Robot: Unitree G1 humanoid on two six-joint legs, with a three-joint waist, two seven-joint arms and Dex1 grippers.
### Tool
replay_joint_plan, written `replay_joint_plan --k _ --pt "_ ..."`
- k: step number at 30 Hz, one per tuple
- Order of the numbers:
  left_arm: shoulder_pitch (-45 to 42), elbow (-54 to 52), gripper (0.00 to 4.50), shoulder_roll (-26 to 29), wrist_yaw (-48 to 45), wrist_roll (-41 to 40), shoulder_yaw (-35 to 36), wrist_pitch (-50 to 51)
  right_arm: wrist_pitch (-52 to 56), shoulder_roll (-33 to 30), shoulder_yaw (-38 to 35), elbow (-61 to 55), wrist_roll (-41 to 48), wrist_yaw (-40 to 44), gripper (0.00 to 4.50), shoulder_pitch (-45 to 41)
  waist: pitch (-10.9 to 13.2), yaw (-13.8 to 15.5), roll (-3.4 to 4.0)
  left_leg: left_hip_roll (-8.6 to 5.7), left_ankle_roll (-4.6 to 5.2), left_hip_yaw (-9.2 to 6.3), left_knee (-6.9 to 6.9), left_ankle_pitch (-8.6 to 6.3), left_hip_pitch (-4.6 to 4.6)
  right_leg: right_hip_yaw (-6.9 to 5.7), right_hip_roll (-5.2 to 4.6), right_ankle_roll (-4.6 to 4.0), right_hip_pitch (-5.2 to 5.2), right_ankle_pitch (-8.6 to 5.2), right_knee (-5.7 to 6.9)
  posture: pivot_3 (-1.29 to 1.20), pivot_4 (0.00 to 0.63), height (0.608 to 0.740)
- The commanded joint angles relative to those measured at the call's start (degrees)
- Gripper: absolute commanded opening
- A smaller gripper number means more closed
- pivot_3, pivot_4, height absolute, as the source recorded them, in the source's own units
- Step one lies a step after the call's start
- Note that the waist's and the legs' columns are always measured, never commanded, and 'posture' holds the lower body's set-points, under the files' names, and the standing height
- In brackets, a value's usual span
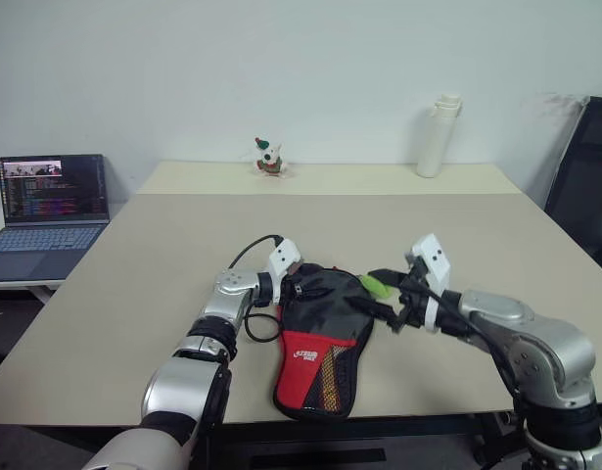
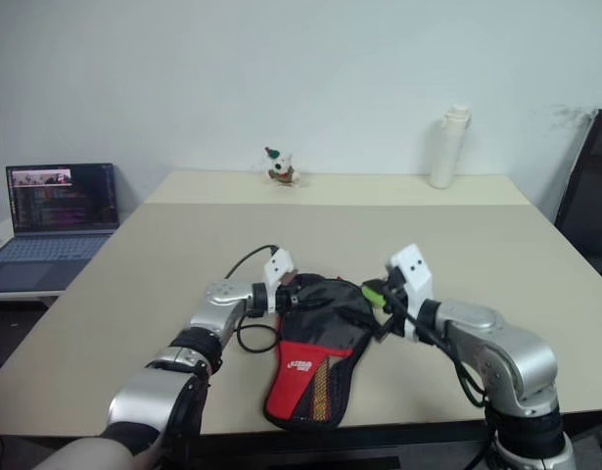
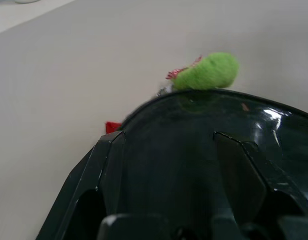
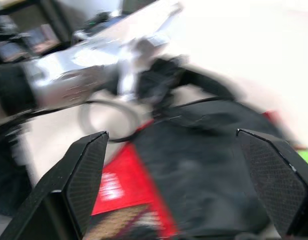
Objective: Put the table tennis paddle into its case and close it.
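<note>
Left eye view has the case [image 1: 320,343] lying on the near part of the table [image 1: 163,284], its red logo panel and mesh pocket toward the near edge and its black rounded end farther in. Its fabric covers whatever is inside, so I cannot tell where the paddle is. The left gripper [image 1: 293,286] sits at the case's far left rim; whether its fingers pinch the fabric there I cannot tell. The right gripper [image 1: 393,304] hangs just off the case's right side, fingers spread wide and holding nothing, as the right wrist view shows with the case between them. A small fuzzy green plush thing lies beside the case's far right edge, close to the right gripper. A black cable [image 1: 252,328] loops beside the left wrist. Well back on the table stand a small toy figure [image 1: 269,158] and a white bottle [image 1: 438,136]; a laptop [image 1: 48,211] sits off to the left, a black chair [image 1: 586,186] to the right.
</note>
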Motion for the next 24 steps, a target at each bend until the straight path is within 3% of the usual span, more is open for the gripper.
replay_joint_plan --k 1,8,17,22,24 --pt "0.24 -2.41 3.03 -0.57 0.79 0.24 -1.32 0.17 -8.63 -0.81 2.69 7.73 -6.55 -2.2 4.5 -1.79 0.0 0.01 0.0 0.0 0.0 0.01 0.0 0.0 -0.01 -0.01 0.0 0.01 0.0 -0.01 0.0 0.0 0.15 0.74" --pt "1.54 -2.0 3.03 -1.43 2.56 2.96 -5.21 -0.96 -20.76 1.73 9.52 22.1 -15.26 -2.81 4.5 -3.65 0.0 -0.05 0.0 0.01 0.01 0.07 -0.03 0.0 -0.01 0.02 0.03 -0.05 -0.02 0.03 0.0 0.0 0.15 0.74" --pt "2.22 -1.78 3.03 -3.16 2.24 3.7 -7.65 -1.47 -23.15 3.92 10.78 24.02 -16.96 -2.06 4.5 -3.08 0.0 -0.01 0.0 0.02 0.01 0.04 -0.01 0.0 0.0 0.01 0.02 -0.05 0.0 0.03 0.02 0.0 0.15 0.74" --pt "2.54 -0.6 3.03 -4.05 -3.51 3.28 -8.79 -0.66 -24.37 5.02 9.92 29.11 -20.44 -5.92 4.5 -4.1 -0.02 0.13 0.02 -0.01 0.01 0.06 0.0 0.0 0.02 0.01 0.0 -0.05 0.03 0.03 0.02 0.0 0.15 0.74" --pt "2.7 -0.05 3.06 -3.84 -4.78 4.15 -9.67 -0.93 -24.42 5.15 9.27 30.33 -21.11 -7.05 4.12 -4.55 -0.03 0.1 0.04 -0.02 0.01 0.07 0.01 0.0 0.03 0.03 -0.01 -0.06 0.04 0.03 0.02 0.0 0.15 0.74"
